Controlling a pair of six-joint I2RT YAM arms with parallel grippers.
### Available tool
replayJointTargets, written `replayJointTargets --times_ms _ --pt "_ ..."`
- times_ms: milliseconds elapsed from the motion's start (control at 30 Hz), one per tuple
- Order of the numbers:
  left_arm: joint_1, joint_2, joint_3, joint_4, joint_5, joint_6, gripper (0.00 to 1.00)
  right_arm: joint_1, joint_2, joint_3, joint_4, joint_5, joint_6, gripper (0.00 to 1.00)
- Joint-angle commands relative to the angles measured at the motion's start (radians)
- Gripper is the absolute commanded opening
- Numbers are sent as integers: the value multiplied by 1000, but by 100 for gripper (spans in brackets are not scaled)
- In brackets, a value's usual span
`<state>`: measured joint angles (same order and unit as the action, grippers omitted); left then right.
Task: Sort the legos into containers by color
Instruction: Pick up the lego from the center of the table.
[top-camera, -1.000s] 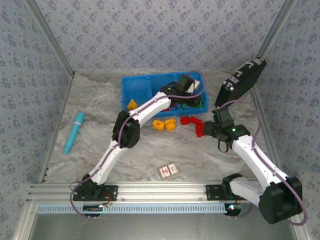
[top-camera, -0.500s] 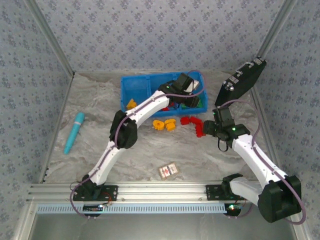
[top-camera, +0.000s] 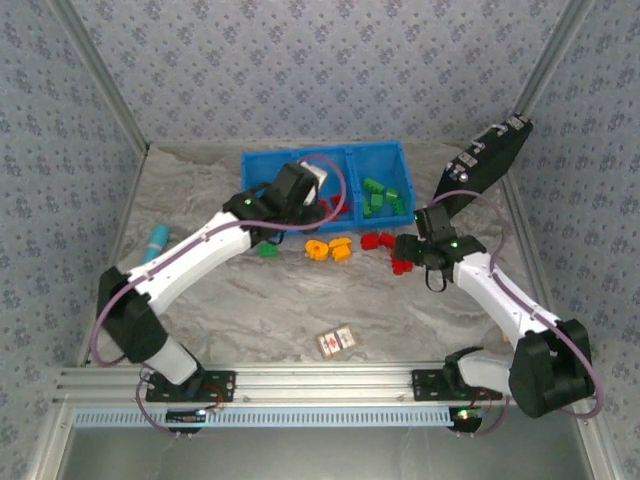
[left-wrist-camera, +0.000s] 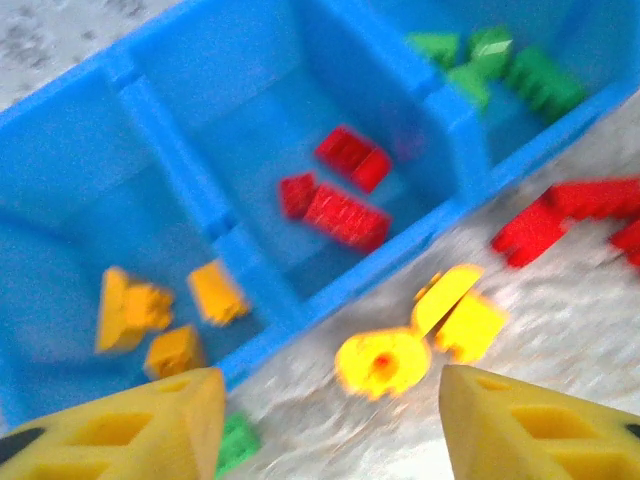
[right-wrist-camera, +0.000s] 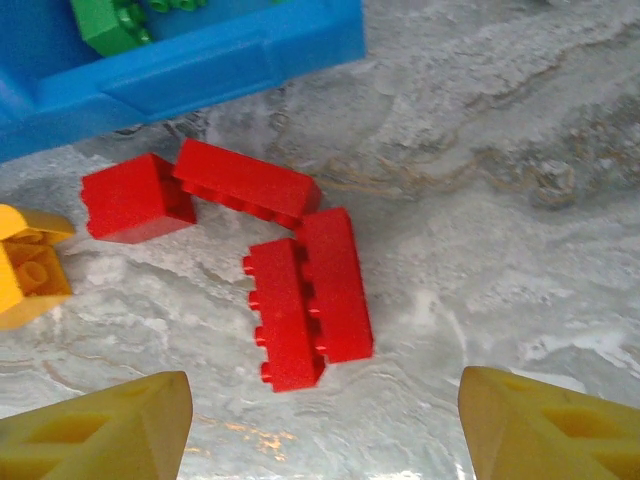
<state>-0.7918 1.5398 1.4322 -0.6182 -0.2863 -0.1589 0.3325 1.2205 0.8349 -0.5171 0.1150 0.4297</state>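
The blue bin (top-camera: 262, 170) (left-wrist-camera: 268, 302) holds orange-yellow legos (left-wrist-camera: 160, 310) in its left compartment, red ones (left-wrist-camera: 335, 195) in the middle and green ones (top-camera: 383, 195) (left-wrist-camera: 500, 65) on the right. Yellow legos (top-camera: 328, 248) (left-wrist-camera: 420, 335) and one green lego (top-camera: 268, 250) (left-wrist-camera: 235, 440) lie on the table in front of it. My left gripper (top-camera: 288, 222) (left-wrist-camera: 330, 420) hovers open and empty above them. Several red legos (top-camera: 390, 250) (right-wrist-camera: 305, 300) lie just right of them. My right gripper (top-camera: 408, 250) (right-wrist-camera: 325, 420) is open over those, holding nothing.
A black device (top-camera: 485, 160) leans at the back right. A teal cylinder (top-camera: 155, 238) lies at the left, partly behind my left arm. A red-and-white card box (top-camera: 337, 341) sits near the front edge. The bin's corner (right-wrist-camera: 200, 60) is close to the red legos.
My left arm has swung left and back from the bin's right compartment to its front edge, uncovering the green legos. My right gripper has shifted slightly towards the red legos.
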Motion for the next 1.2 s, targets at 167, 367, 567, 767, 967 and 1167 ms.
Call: replayJointTargets --times_ms 167,367,567,767,967,1167 --pt "5 -166 -273 -83 -166 -198 73 109 121 153 -15 18 6 72" --pt "8 -167 -367 -80 -268 -269 82 175 194 209 -18 33 10 72" --pt "22 -111 -411 -22 -277 -321 97 209 234 233 -16 25 6 72" --pt "60 -61 -455 72 -218 -358 99 218 239 245 -15 20 2 72" --pt "111 -13 -485 165 -164 -370 99 218 251 251 -23 20 6 72" --pt "129 48 -493 246 -135 -356 99 217 277 266 -23 17 6 72"
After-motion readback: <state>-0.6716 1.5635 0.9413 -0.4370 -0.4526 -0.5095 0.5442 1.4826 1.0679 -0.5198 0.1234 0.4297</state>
